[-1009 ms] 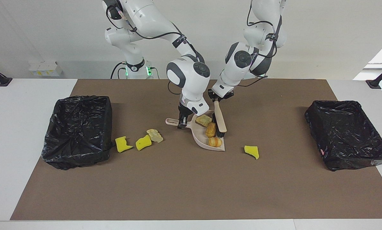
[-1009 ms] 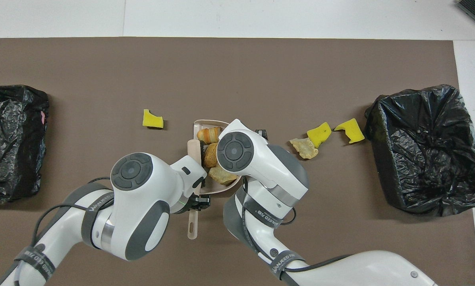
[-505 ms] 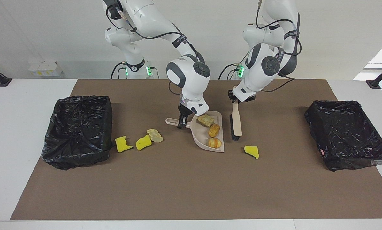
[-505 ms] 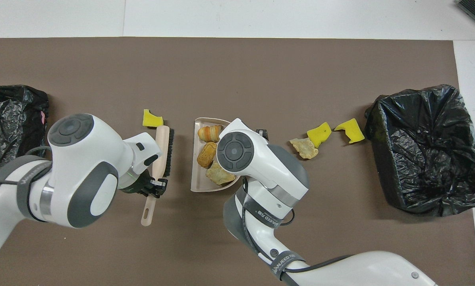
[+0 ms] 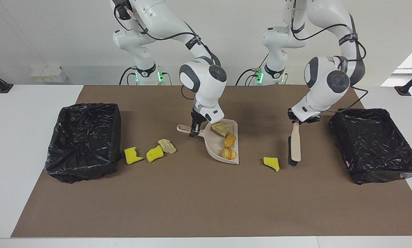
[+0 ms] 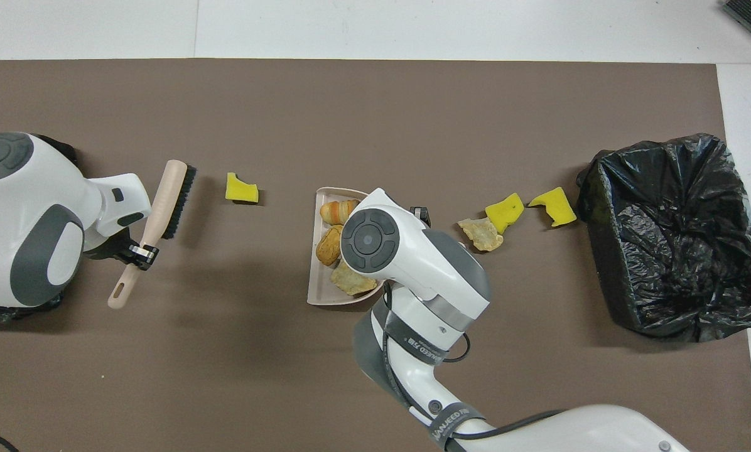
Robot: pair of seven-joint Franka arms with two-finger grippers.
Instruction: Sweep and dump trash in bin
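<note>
Left tool (image 5: 296, 122) clamped on brush (image 5: 295, 146); right tool (image 5: 194, 131) clamped on dustpan (image 5: 215, 151) handle. Three lumps (image 5: 229, 140) in pan; four bits on surface (image 5: 199, 199). Risk: pan tilt spills load; fast stroke flicks yellow chunk (image 5: 271, 163) past pan.

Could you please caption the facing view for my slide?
Right gripper holds the dustpan with three scraps; left gripper holds the brush beside a yellow sponge bit.
</note>
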